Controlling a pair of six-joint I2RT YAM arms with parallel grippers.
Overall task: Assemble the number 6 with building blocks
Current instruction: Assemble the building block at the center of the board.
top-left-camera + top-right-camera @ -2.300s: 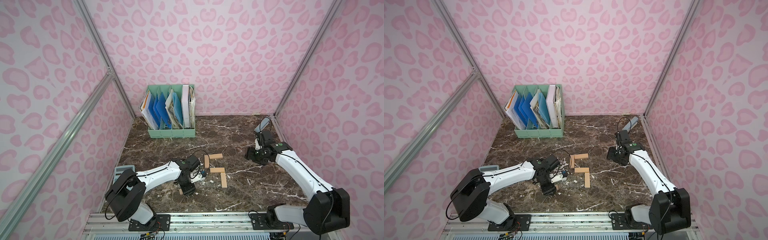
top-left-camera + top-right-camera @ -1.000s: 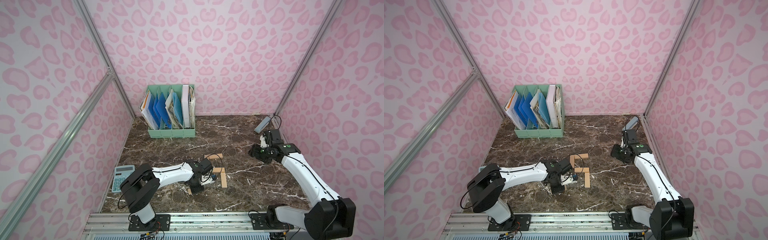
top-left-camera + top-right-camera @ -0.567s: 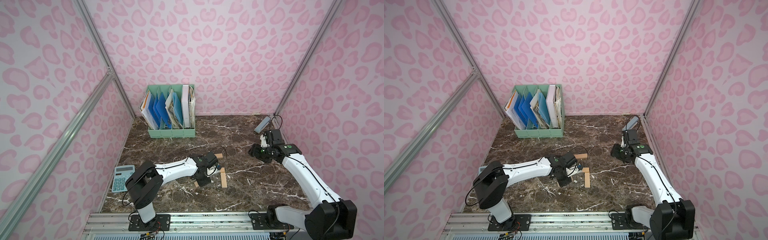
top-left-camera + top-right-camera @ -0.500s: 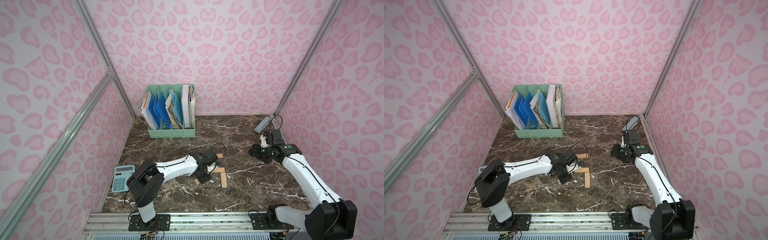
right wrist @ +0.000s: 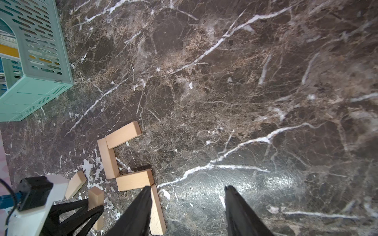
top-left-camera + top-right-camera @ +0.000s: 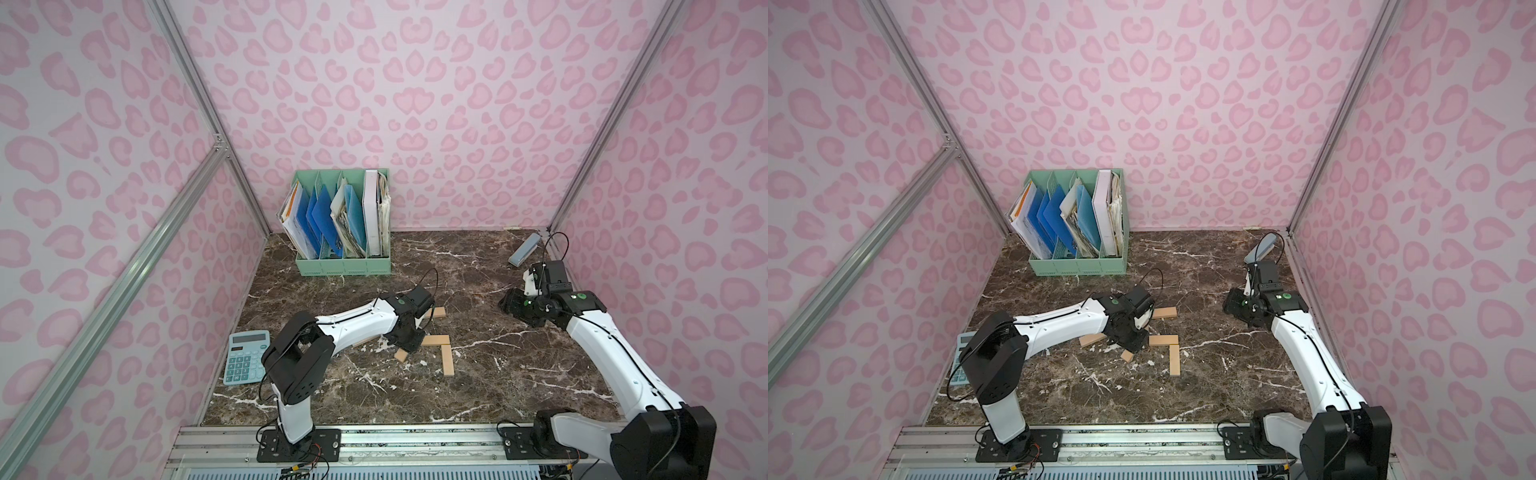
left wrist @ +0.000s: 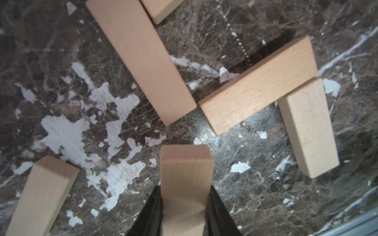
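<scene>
- The left gripper (image 7: pixel 185 189) is clamped shut on one held block (image 7: pixel 185 163), which is gripped across its width with its free end projecting ahead of the jaws.
- The held block appears to be carried at a tilt rather than flat. Whether its free end touches the counter (image 6: pixel 478 390) cannot be told.
- Just ahead of that end, the unfinished number 6 (image 5: pixel 135 179) is laid out. The upright block (image 7: pixel 141 59) and the middle bar (image 7: pixel 257 85) are met almost corner to corner. The lower right block (image 7: pixel 306 126) is butted under the bar's far end, and the top bar (image 5: pixel 123 134) is set at the upper corner.
- Two strokes are judged missing: the lower left upright and the bottom bar.
- A loose block (image 7: pixel 41 196) is seen lying near the held one, apart from the figure.
- The right gripper (image 5: pixel 188 204) is held open and empty above the counter, and in both top views it is well apart from the work.
- If the held block is pushed too far forward, the upright block or the middle bar could be nudged and their joint opened.
- If it is released while tilted, it could be dropped askew or tipped against the bar.
- The loose block could be swept aside by the left forearm, which is stretched low beside it.
</scene>
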